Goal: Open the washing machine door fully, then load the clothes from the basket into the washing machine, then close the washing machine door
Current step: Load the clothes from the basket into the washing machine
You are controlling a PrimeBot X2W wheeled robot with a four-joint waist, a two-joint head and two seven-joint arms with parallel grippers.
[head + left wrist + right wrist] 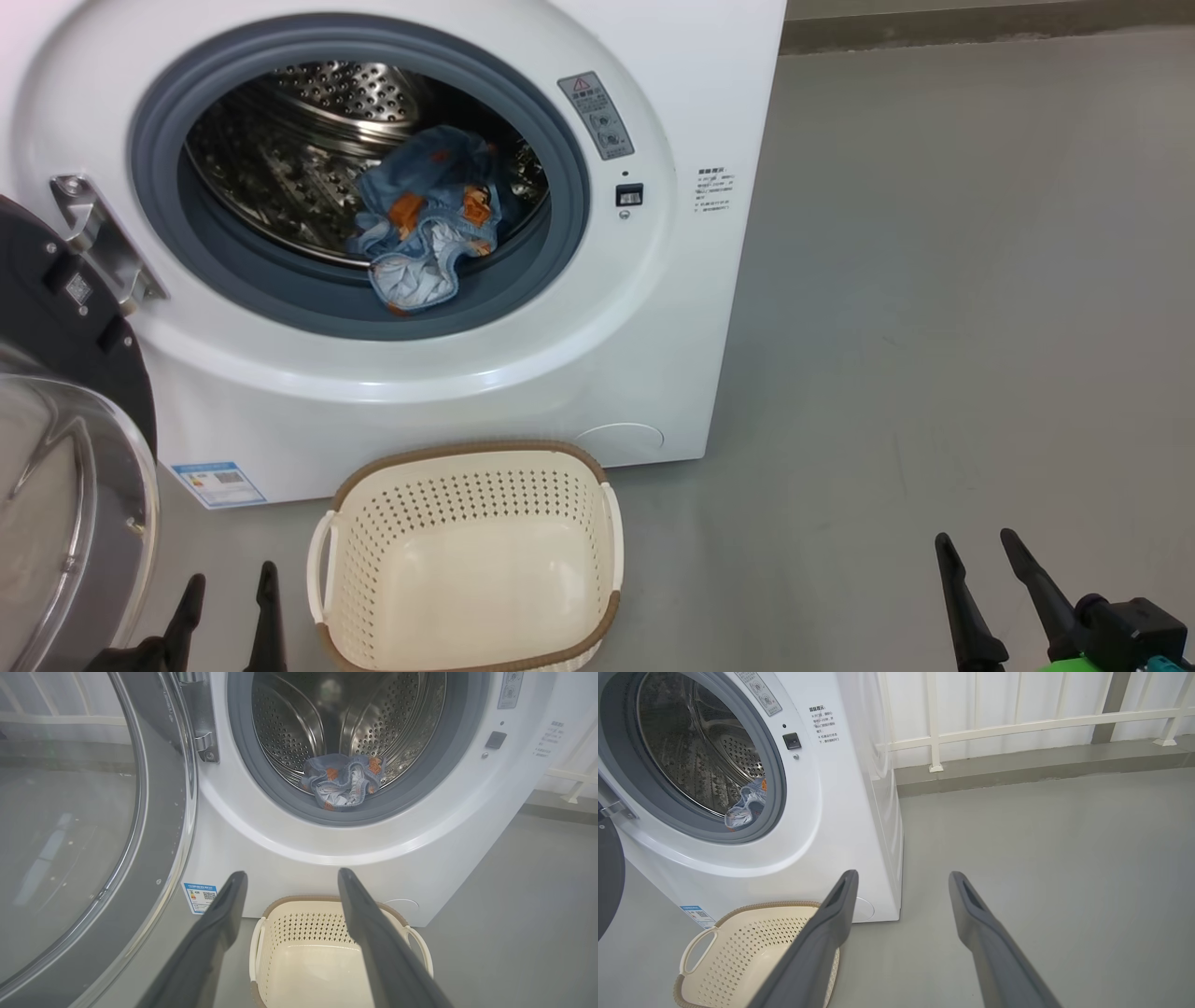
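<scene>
Head view, clothes [425,219] well beyond left end effector [232,573]

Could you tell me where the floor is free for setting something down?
The floor right of the washing machine and basket is bare. Left of the basket is crowded: the open washing machine door stands beside the left end effector.

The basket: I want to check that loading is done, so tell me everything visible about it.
The basket is small cream plastic, a rounded rectangle with perforated walls, a plain bottom, a brown woven-look rim and a loop handle on each side. It stands upright and empty on the grey floor, close before the washing machine.
</scene>
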